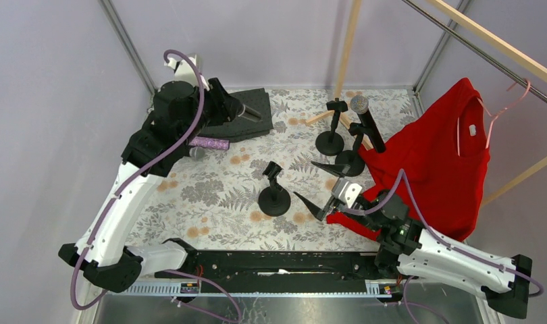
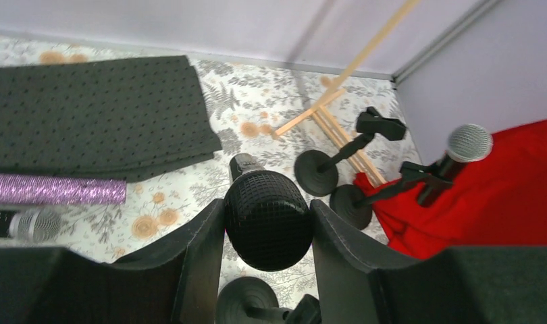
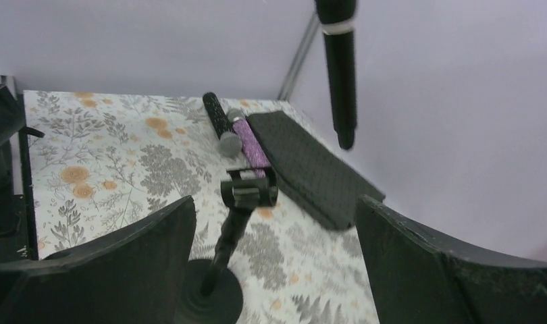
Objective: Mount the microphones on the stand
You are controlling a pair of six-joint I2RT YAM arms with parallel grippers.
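Fingers [image 2: 196,263] of the left gripper [image 2: 267,226] pinch the black mesh head of a held microphone [image 2: 266,196] at the far left of the floral table [image 1: 210,196], its slim black body pointing away above a black foam pad [image 1: 252,123]. Just in front of the pad, a purple glitter microphone [image 1: 210,143] lies flat on the table, and a black-bodied microphone [image 2: 28,224] with a grey mesh head lies right beside it.

At centre, an empty stand [image 1: 274,199] sits on its round base with its clip tilted up. Behind it to the right is a second empty stand [image 1: 330,140]. Next to that, a third stand [image 1: 350,163] carries a clipped microphone [image 1: 369,128], which is tilted with its grey head uppermost.

The right gripper [image 1: 304,179] hovers between the centre stand and the third stand, near the front of the table. Its fingers [image 3: 156,270] are spread wide and grip nothing, and the wrist view shows the centre stand's clip framed between them.

A red shirt [image 1: 439,162] spreads across the right side of the table, touching the base of the third stand, with a pink hanger [image 1: 504,104] at its collar.
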